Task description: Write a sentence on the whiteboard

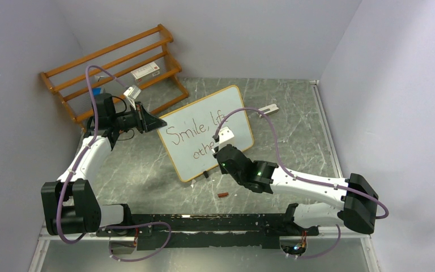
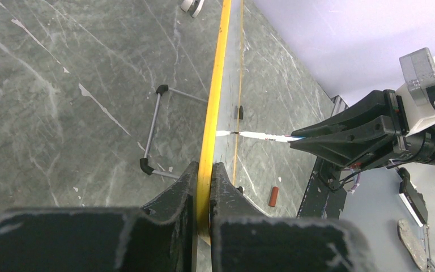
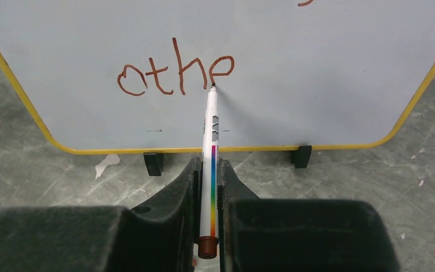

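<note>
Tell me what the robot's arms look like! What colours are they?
Both are white with chunky black joints. The left arm and right arm each carry a looping purple cable. The left gripper and right gripper have two black wedge-shaped fingers with scuffed edges. A tiny green light glows on the right arm.

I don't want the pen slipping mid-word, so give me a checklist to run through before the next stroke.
1. Right gripper shut on the marker: ok.
2. Marker tip touching the whiteboard at the end of the e: ok.
3. Left gripper clamped on the whiteboard's yellow edge: ok.
4. Sentence finished: not ok, the second line reads only "othe".
5. Bare board to the right of the e for more letters: ok.
6. Pen pressure on the board: cannot tell.
</note>
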You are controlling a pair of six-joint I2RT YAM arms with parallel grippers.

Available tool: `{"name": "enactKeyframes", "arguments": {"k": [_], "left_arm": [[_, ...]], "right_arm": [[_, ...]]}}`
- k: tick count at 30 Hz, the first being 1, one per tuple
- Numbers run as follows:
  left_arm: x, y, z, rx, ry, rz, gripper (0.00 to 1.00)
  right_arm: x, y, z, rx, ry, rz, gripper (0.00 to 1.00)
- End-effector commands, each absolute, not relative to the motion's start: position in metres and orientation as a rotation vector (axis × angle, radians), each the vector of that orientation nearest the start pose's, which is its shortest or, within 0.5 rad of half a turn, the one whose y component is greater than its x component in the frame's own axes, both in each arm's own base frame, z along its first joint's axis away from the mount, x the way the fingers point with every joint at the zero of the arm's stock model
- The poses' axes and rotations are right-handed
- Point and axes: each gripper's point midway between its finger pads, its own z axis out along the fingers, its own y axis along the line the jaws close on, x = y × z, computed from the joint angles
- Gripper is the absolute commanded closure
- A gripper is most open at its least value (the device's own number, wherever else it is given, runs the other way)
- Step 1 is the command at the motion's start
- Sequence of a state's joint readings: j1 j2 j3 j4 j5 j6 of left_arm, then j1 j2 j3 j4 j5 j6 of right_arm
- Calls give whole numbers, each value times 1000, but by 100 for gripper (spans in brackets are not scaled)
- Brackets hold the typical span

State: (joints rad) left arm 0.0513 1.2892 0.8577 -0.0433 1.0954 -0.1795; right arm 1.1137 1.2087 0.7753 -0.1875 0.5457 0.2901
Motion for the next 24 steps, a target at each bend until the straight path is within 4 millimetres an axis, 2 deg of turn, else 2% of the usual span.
{"name": "enactKeyframes", "arguments": {"k": [1,7,15,20,24], "left_arm": [[329,-126,168,375,2048,-1007,95],[329,-126,167,376,2050,-1007,95],[329,-126,168,377,2048,-1008,95],[329,-126,167,377,2048,-1008,95],[329,-126,167,375,2049,-1009,95]], "right_arm": [[219,255,134,-556,2063,194,100],[225,247,139,-502,2043,152,100],[228,249,147,-476,2014,176,100],[226,253,163,-473,1966,250,100],[231,253,170,-456,1943,246,100]]}}
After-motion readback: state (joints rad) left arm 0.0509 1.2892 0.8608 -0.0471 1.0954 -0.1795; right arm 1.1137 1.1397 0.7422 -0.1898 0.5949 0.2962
